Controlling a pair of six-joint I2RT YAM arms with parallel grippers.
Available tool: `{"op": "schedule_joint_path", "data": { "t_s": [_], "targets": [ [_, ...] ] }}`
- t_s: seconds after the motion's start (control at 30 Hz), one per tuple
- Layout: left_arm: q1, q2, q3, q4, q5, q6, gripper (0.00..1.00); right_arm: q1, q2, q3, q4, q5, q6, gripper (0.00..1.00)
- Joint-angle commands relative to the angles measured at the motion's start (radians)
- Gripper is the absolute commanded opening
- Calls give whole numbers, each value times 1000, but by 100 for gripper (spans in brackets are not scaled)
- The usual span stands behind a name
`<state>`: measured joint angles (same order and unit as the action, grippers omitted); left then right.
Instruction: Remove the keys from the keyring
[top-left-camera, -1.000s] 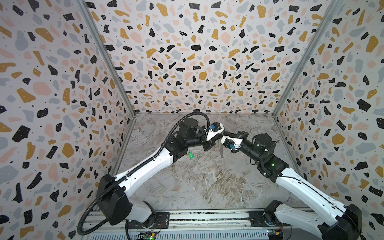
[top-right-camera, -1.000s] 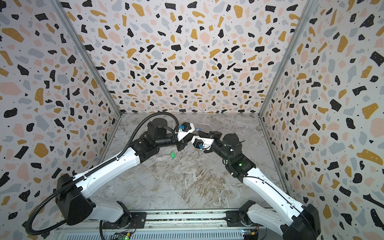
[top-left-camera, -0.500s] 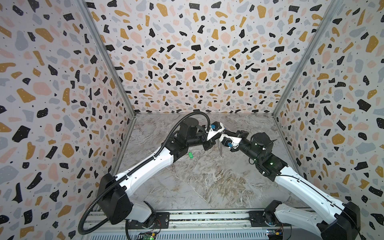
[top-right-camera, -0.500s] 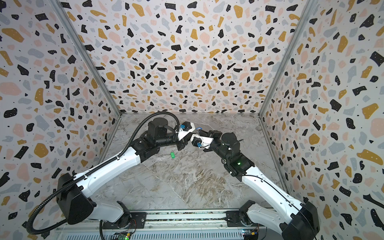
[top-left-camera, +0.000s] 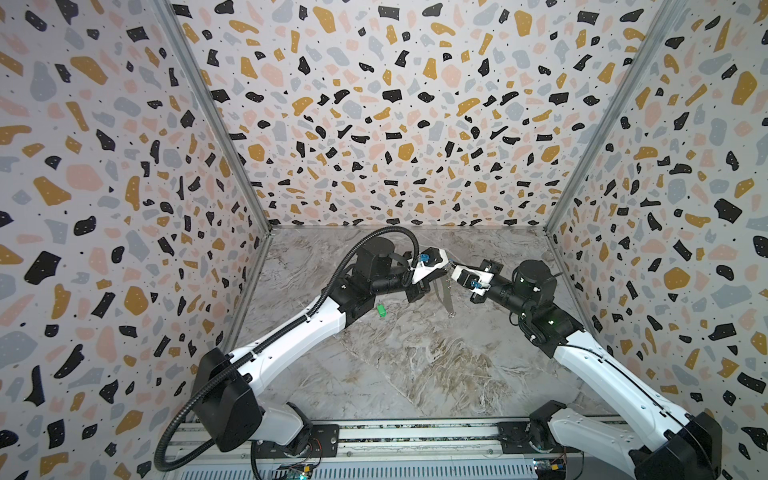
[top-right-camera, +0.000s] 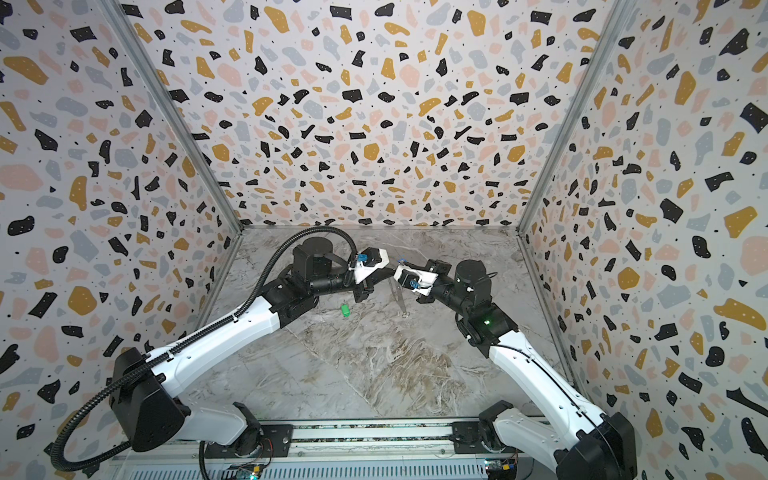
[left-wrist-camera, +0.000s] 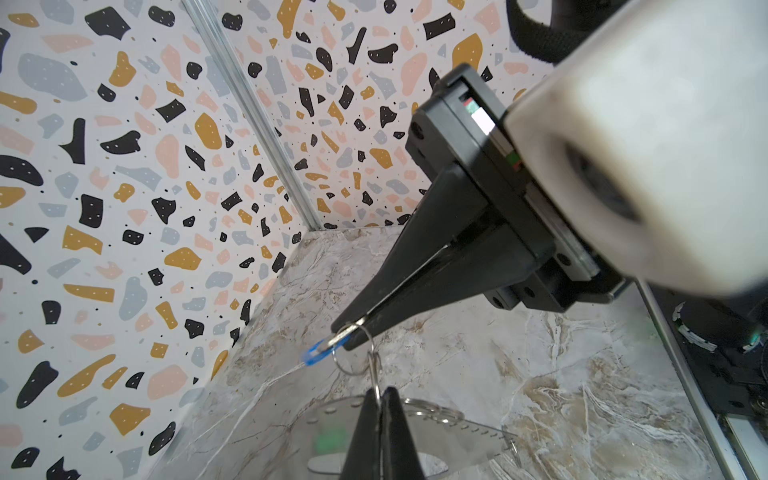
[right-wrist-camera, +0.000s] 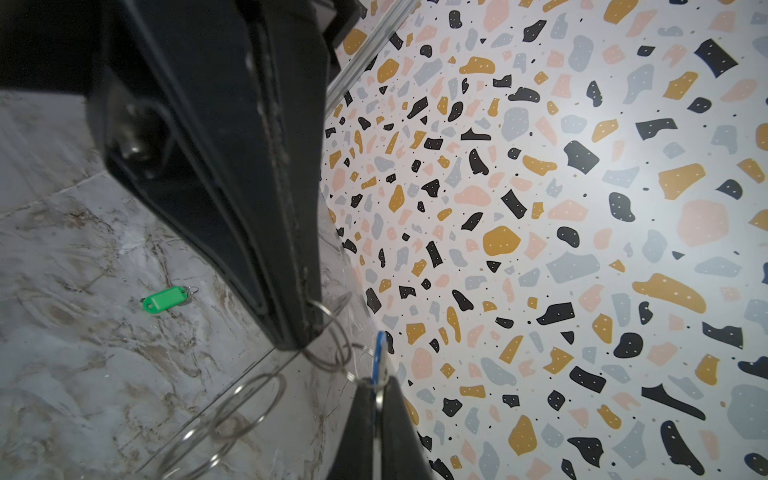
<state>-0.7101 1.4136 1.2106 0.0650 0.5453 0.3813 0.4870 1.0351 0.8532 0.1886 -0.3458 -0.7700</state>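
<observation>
A: Left end effector (left-wrist-camera: 380, 395), status?
B: Clenched on a wire ring of the keyring (left-wrist-camera: 457, 432). Plate hangs under it, mid-air btw the arms.
A: Right end effector (right-wrist-camera: 376, 388)?
B: Pinched tight on the blue key (right-wrist-camera: 379, 353) at its ring end, tips just beside the left's.
A: Green key (top-left-camera: 380, 310)?
B: Lying flat on the surface (top-left-camera: 415, 374), near the left arm, apart from both tips.

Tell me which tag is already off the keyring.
The green tag: it lies alone on the table. The blue tag is held aloft, pinched by the right pincer and linked to the wire rings.
</observation>
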Motion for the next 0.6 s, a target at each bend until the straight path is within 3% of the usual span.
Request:
{"op": "schedule_joint_path", "data": {
  "t_s": [0.0,0.1,0.57],
  "targets": [
    [24,-39,-38,163,138,-83,0,-32,-30,-29,105,-12,79,0],
    [45,-26,-63,297,177,-166,0,-34,-43,-57,132,-35,95,0],
    [60,28,-76,509,215,-340,0,-22,-108,-207,330,-34,94,0]
  ]
}}
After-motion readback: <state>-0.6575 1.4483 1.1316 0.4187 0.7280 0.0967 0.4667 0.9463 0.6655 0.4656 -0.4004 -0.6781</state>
